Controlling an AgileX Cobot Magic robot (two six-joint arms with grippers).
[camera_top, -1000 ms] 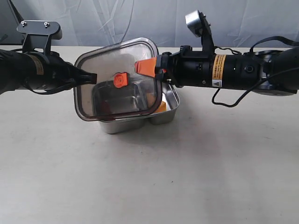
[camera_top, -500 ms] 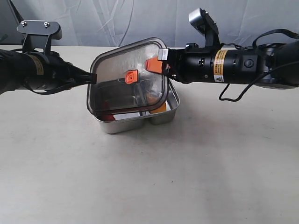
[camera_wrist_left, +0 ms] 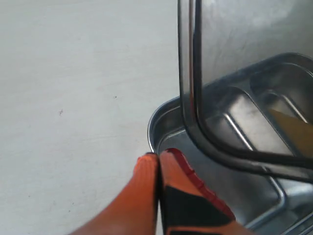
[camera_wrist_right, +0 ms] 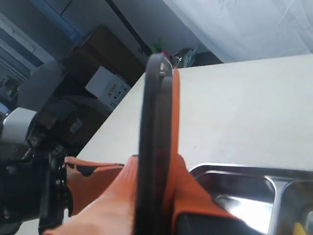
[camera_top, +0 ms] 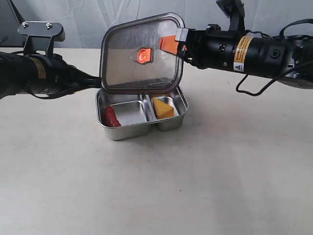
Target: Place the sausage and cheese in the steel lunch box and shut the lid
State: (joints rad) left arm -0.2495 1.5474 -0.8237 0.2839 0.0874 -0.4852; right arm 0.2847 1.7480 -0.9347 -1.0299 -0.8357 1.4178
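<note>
While R gripper (camera_top: 172, 44) pinches lid (camera_top: 139, 73), now raised upright off box (camera_top: 142, 133), L gripper (camera_wrist_left: 157, 164) pressed together

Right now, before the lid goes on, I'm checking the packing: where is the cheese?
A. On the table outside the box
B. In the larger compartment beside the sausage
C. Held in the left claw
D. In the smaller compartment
D: the cheese sits alone in the smaller compartment of the steel lunch box, with the sausage in the larger one.

White table (camera_top: 205, 186); steel lunch box (camera_top: 128, 133) resting on it.
</note>
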